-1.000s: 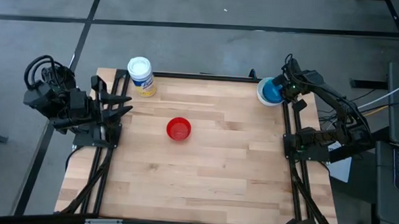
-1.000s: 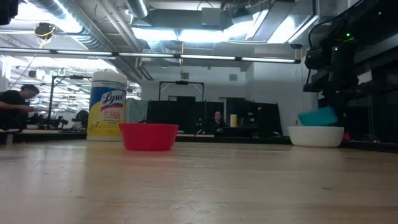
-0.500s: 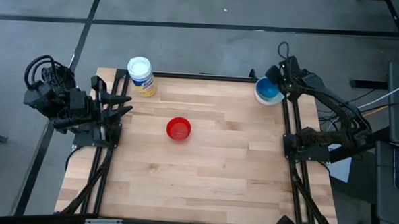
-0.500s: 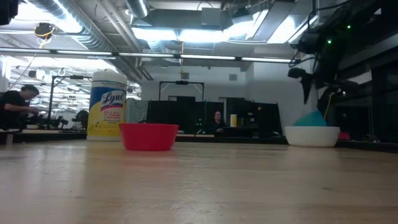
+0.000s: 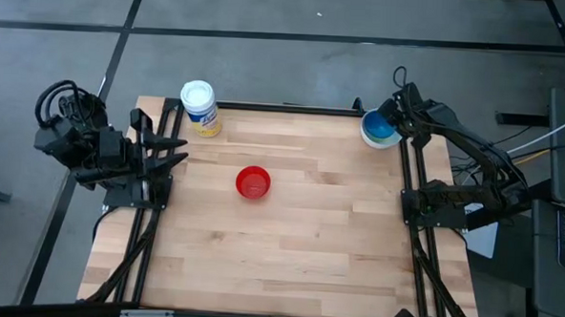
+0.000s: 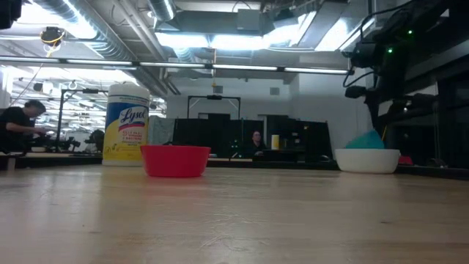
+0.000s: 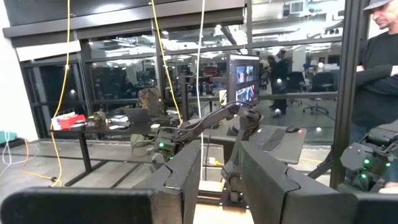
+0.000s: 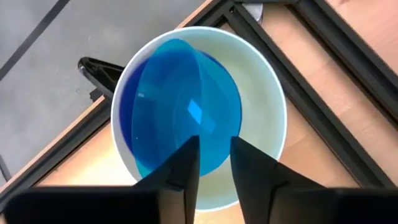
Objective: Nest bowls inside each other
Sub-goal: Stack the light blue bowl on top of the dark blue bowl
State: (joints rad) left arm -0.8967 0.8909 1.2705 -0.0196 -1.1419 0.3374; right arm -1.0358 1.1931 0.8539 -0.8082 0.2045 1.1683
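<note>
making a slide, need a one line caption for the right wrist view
Right gripper hovers over a blue bowl lying tilted inside the white bowl at the table's corner.

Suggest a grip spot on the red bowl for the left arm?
Probably the thin rim of the red bowl, one finger inside and one outside, coming straight down. It sits upright and alone mid-table, mouth up; the near rim faces the left gripper.

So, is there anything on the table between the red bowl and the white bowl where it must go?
Nothing visible. The red bowl and the white bowl have bare wood between them. The wipes jar stands off that line.
</note>
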